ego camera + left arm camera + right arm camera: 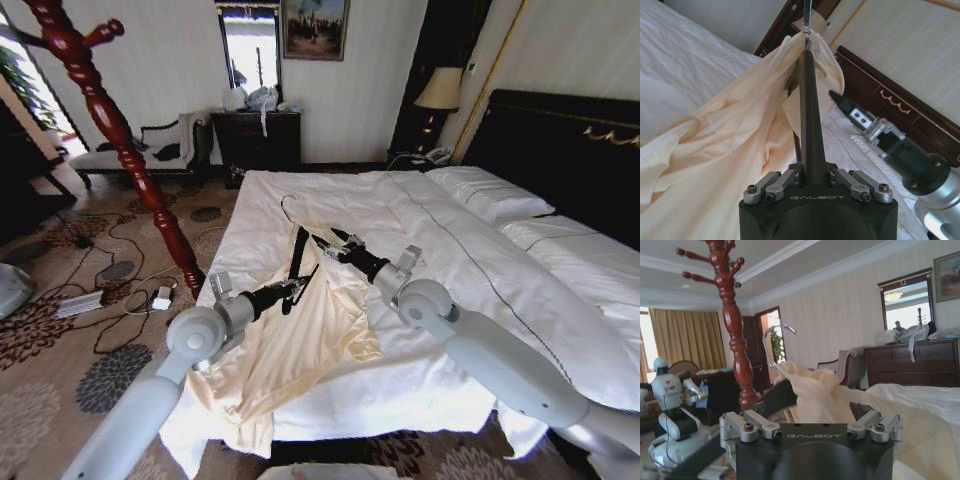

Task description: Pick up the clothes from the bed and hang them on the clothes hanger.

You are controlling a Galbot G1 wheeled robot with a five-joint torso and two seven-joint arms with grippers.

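1. Head view: one clothes [300, 340], a pale cream garment, lies draped over the near edge of the bed [470, 260] and trails toward the floor. One clothes hanger [300, 262] is raised above the duvet, its silver hook uppermost, with the garment's collar partly over it. The left gripper [291, 291] is at the hanger's lower end; the right gripper [333, 247] is near its upper arm. One wooden coat stand [125, 150] rises on the robot's left, beside the bed.

2. Left wrist view: the left gripper [812, 181] is clamped on the hanger's black arm [809, 115], which runs up into the garment's neckline [740, 130]. The right gripper [847, 107] shows farther off, near the fabric.

3. Right wrist view: the right gripper [810, 422] has cream cloth [815, 395] bunched between its fingers, but it is open, not closed on the garment. The hook [771, 342] stands just beyond, with the coat stand [732, 325] behind.

4. Risk: the cloth is thin and silky; only one shoulder appears seated, so it may slide off the hanger if the arms separate unevenly. The hanging weight of the trailing garment would cause that.

5. Count: one garment, one hanger, one bed, one gripper engaged.
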